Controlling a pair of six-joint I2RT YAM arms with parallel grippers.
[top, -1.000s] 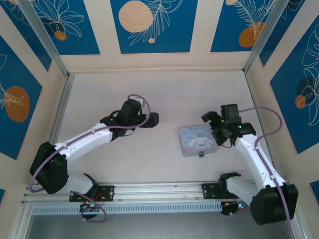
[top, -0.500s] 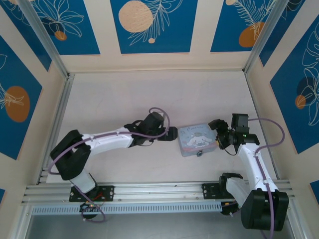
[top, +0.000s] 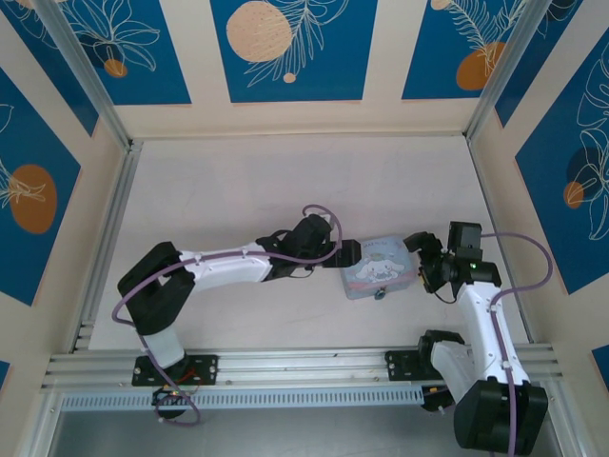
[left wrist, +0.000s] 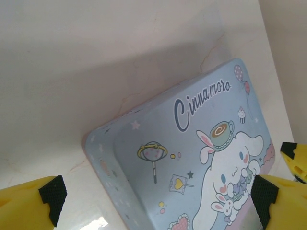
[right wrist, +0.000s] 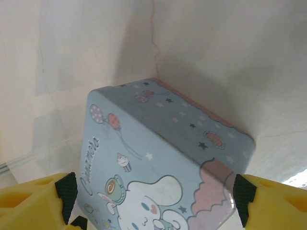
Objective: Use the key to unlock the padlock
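The pale blue tin box (top: 379, 265) lies on the table between both arms. The padlock (top: 382, 293) is a tiny dark speck at the tin's near edge. The key is out of view. My left gripper (top: 350, 253) is open at the tin's left end. In the left wrist view its yellow fingers (left wrist: 29, 203) straddle the tin's (left wrist: 192, 158) corner without touching it. My right gripper (top: 419, 262) spans the tin's right end. In the right wrist view both pads (right wrist: 66, 194) straddle the tin (right wrist: 158, 143) without gripping it.
Patterned blue and cream walls and metal rails (top: 112, 228) close in the table on three sides. A yellow tip of the right gripper's finger (left wrist: 297, 160) shows at the right edge of the left wrist view.
The left arm has stretched right until its open gripper reaches the tin's left end. The right gripper has come down near the tin's right end, still open.
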